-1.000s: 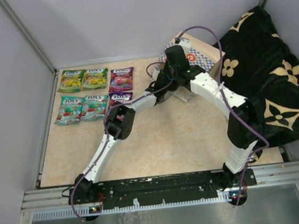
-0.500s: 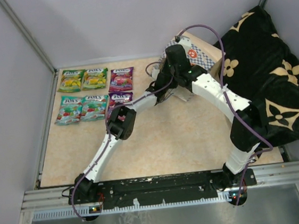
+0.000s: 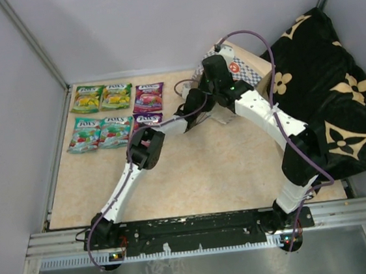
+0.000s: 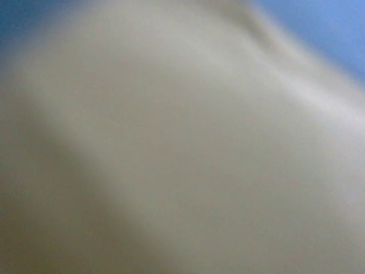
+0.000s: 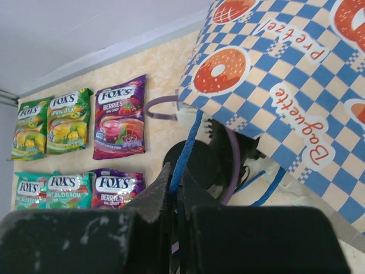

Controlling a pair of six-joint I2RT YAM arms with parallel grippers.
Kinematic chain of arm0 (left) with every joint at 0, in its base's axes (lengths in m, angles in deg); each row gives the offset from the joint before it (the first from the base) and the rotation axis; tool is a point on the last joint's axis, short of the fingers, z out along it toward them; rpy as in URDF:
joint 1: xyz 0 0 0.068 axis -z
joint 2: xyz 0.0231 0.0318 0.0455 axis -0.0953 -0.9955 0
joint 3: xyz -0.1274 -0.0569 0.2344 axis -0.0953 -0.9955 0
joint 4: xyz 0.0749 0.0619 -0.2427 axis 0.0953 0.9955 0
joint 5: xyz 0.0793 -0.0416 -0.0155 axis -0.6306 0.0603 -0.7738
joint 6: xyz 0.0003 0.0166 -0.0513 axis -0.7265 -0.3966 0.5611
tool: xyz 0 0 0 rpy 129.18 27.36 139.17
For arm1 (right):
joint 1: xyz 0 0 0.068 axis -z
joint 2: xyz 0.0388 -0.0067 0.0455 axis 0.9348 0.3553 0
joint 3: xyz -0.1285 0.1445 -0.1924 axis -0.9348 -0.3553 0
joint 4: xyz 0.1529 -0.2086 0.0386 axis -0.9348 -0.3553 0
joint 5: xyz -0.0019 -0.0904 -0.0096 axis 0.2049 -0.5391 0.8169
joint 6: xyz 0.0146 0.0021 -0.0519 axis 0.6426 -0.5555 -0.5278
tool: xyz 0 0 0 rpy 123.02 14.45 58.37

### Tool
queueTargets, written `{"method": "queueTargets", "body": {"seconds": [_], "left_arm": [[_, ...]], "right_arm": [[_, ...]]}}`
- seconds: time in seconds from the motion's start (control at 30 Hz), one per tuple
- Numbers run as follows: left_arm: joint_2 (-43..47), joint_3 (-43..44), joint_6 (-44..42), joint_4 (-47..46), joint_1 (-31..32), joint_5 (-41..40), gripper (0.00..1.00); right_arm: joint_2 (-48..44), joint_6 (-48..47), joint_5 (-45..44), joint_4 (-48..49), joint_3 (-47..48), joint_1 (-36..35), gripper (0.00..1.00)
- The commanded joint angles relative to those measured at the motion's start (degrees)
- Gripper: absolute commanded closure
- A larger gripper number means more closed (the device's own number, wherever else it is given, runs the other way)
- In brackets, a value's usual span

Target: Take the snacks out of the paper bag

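Snacks [image 3: 116, 96]: from the top view, six FOX'S pouches lie flat in two rows at the far left corner of the desk [image 3: 206, 174]. The far row is two green-yellow and one purple; the near row is two teal and one purple, the last partly under the left arm. Paper bag [image 3: 246, 63] sits at the far edge, right of centre, just beside the black cloth [image 3: 323, 96] with tan flowers that is heaped along the right side. Left gripper [image 3: 195, 101] is at the bag's near left side, its tip hidden beneath the right arm [image 3: 265, 112], which arches over to the same spot. Left wrist view: only a cream-tan blur with blue in the upper corners, no fingers to be made out. Jaws are together; cannot tell whether anything is pinched. Right wrist view: right gripper [image 5: 174, 188] is closed on the bag's blue cord handle [image 5: 191, 137], and the cord runs up from between the fingers to the bag's edge. The bag fills the upper right, with blue-white checks, orange ring-shaped prints and the words "Baguette" and "Pretzel". A dark part of the left arm, with its purple cable, shows under the bag's lower edge. All six pouches show at left on the desk, well apart from the bag.
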Motion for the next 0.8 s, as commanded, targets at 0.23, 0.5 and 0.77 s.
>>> {"method": "queueTargets", "body": {"seconds": [0.23,0.5,0.77], "left_arm": [[29.67,-44.03,-16.79,-22.55,-5.26,11.47,1.0],[49.39,-60.78,-26.57,-20.66,-12.01,25.32,1.0],[69.24,-65.24,-40.33,0.08,-14.81,29.41,1.0]], "right_arm": [[-2.83,-2.29,-2.5,5.88,0.61,2.91,1.0],[-2.54,-2.07,-0.12,7.56,0.4,6.93,1.0],[-3.26,-2.45,0.65,8.93,0.17,9.54,1.0]]}}
